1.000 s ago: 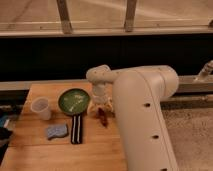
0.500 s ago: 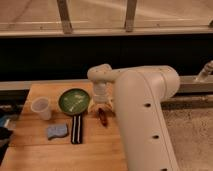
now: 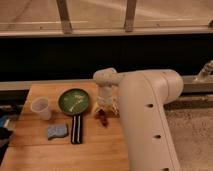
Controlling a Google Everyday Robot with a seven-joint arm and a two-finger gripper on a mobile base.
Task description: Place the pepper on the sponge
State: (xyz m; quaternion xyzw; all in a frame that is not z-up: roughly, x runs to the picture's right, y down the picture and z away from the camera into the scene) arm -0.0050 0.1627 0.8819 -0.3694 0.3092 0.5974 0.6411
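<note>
On the right part of the wooden worktop (image 3: pixel 95 150) the pepper (image 3: pixel 102 119) sits dark red and glossy, just right of the green pan (image 3: pixel 74 101). Pincer (image 3: pixel 105 109) hangs directly above it at the end of the white arm (image 3: pixel 145 115), touching or nearly so; it is wide open and does not have hold of the pepper. Sponge (image 3: pixel 56 131) lies flat at lower left, bare on top, well apart from the pepper. The pan's black striped handle (image 3: pixel 76 129) lies between the two, just beside the sponge. Clear cup (image 3: pixel 41 107) stands behind the sponge. Judgement: pepper is not on the sponge, so placing is outstanding, and the step in hand is the grasp at the pepper. Next move calls for a sure hold on a small, slick, tapered thing, then a lift high enough to pass over the handle, travel left, and a low release centred on the soft pad so the pepper does not roll off.
</note>
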